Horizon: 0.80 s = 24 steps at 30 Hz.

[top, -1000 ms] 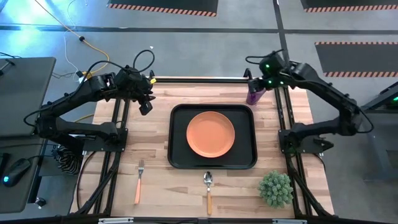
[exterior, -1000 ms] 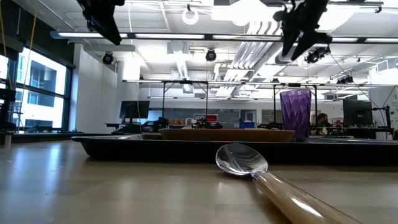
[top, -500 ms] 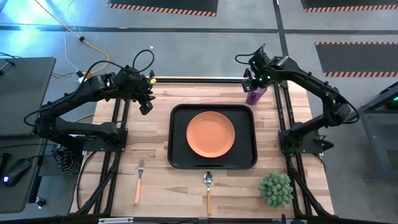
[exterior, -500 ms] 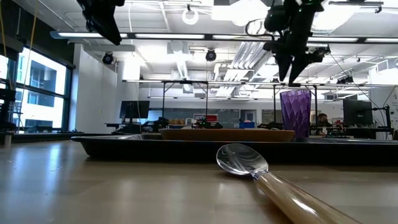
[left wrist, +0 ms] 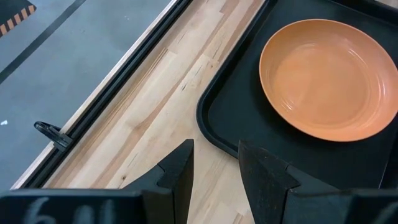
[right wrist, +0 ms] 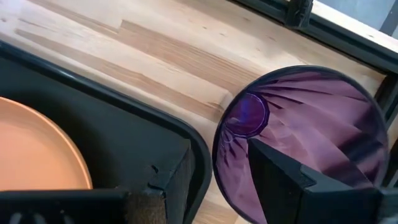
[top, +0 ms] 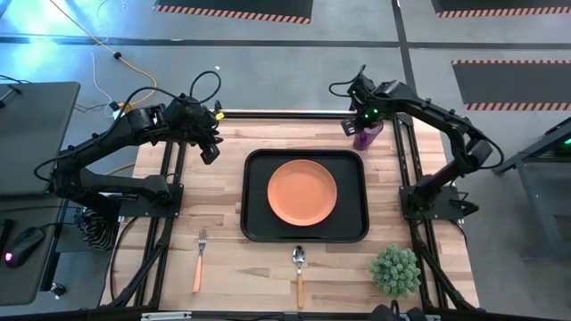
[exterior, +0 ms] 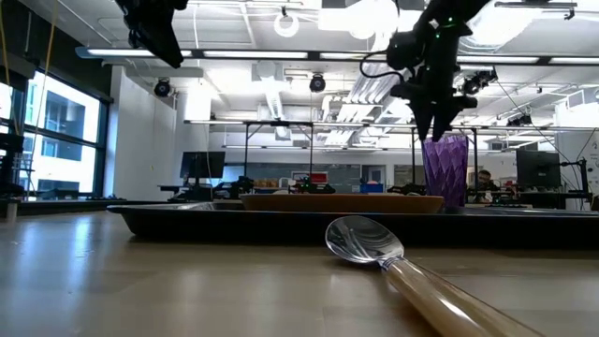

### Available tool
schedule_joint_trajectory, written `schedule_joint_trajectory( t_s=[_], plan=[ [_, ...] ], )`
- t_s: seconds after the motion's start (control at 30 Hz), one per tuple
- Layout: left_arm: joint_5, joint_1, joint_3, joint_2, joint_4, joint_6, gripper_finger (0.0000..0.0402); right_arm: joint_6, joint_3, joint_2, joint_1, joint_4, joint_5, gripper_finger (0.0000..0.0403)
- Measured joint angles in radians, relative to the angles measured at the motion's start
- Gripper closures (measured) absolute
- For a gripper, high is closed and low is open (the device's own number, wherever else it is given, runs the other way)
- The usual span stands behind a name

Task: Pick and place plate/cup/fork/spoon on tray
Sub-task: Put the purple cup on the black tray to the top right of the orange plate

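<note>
1. Since the earlier frames the right claw [top: 360,119] has swung inward and down; its released fingers now straddle the near wall of the small purple translucent cup [top: 363,136], one finger inside.
2. The round orange plate [top: 302,192] already lies in the large black rectangular tray [top: 253,223].
3. The cup stands on the wooden bench [top: 227,259] just beside the tray's far right corner.
4. The orange-handled fork [top: 200,259] and wooden-handled spoon [top: 300,272] wait near the front edge.
5. The left claw [top: 210,150], released, hovers beyond the tray's far left corner.
6. The back rail is close behind the cup; the green plant [top: 395,269] stands well apart.
</note>
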Motion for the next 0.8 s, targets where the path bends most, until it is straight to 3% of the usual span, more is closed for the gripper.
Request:
schedule_joint_trajectory(
  t_s=[0.4,0.8],
  plan=[
    [-0.001,0.000,0.000,0.000,0.000,-0.024,0.0284,0.018,0.000,0.057,0.000,-0.012,0.009,0.0255],
    [0.000,0.000,0.000,0.000,0.000,-0.024,0.0284,0.018,0.000,0.057,0.000,-0.015,0.020,0.0386]
  ],
)
